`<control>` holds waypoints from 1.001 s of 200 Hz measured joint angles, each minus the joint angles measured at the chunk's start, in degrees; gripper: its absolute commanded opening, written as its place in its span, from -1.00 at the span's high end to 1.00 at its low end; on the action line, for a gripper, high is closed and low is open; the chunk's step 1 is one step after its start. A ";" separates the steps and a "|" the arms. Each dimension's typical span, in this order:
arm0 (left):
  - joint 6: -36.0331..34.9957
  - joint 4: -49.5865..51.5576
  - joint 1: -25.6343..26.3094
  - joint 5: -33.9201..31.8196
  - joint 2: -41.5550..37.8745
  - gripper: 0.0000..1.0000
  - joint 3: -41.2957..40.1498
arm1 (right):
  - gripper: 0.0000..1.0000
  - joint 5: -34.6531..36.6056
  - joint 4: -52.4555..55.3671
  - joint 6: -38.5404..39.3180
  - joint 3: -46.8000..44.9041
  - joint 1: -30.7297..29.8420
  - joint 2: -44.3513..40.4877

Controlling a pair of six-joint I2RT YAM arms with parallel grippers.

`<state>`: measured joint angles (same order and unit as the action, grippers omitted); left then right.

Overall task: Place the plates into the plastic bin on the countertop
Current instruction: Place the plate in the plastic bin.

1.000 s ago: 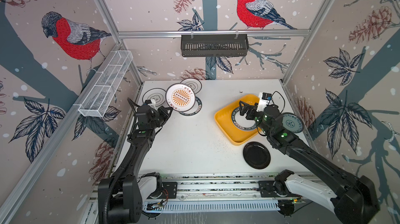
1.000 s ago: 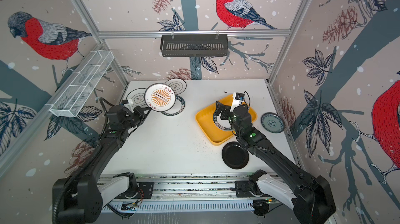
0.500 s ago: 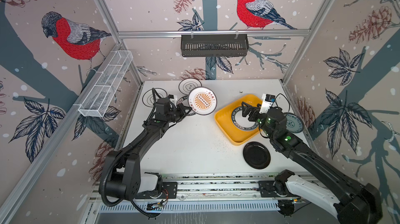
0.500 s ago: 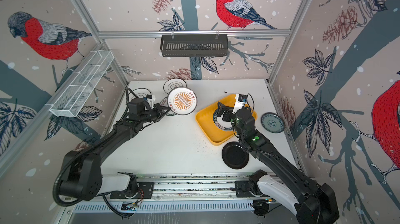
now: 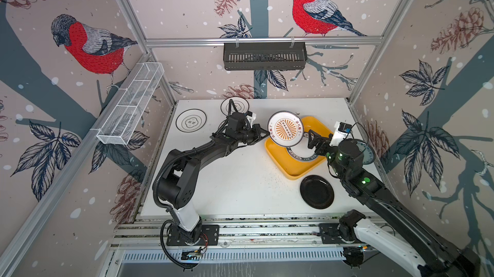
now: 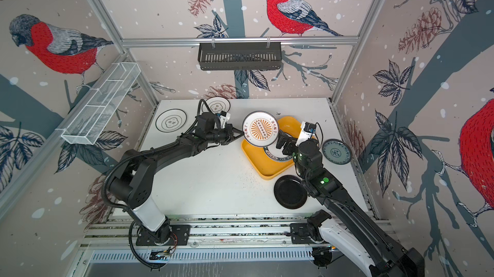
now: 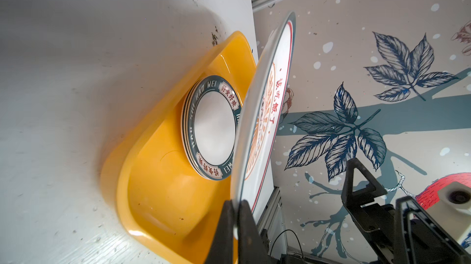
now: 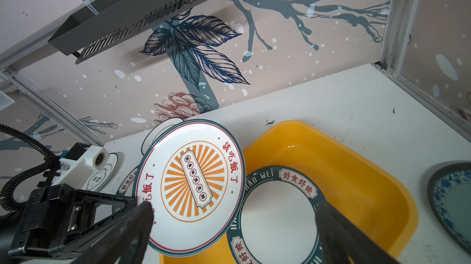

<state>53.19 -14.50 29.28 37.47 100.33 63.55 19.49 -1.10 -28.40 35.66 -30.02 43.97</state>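
2 jaws | L clamps sunburst plate rim | R wide over bin

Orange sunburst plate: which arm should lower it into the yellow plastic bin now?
Left. The left gripper is shut on the rim of the round white orange-sunburst plate, holding it tilted over the shallow yellow plastic bin. The right gripper is open and empty.
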 measured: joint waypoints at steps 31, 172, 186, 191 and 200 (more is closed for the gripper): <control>0.76 -0.28 2.45 1.16 5.99 1.00 4.85 | -1.00 1.99 2.95 -0.17 -0.13 1.01 -2.78; 0.37 3.63 7.34 2.91 23.61 1.00 20.33 | -0.99 5.75 9.38 -0.42 -0.61 2.62 -8.41; 0.33 4.31 7.63 2.95 24.04 1.00 20.70 | -0.99 5.75 9.62 -0.48 -0.66 2.62 -8.44; 0.31 4.50 7.69 2.99 24.17 1.00 20.83 | -0.99 5.75 9.66 -0.55 -0.68 2.62 -8.44; 0.28 4.55 7.74 2.99 24.41 1.00 21.03 | -0.99 5.75 9.70 -0.55 -0.70 2.62 -8.46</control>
<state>53.47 -9.96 37.01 40.47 124.75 84.58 25.23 8.60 -28.95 34.96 -27.40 35.51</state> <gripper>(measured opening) 0.067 0.996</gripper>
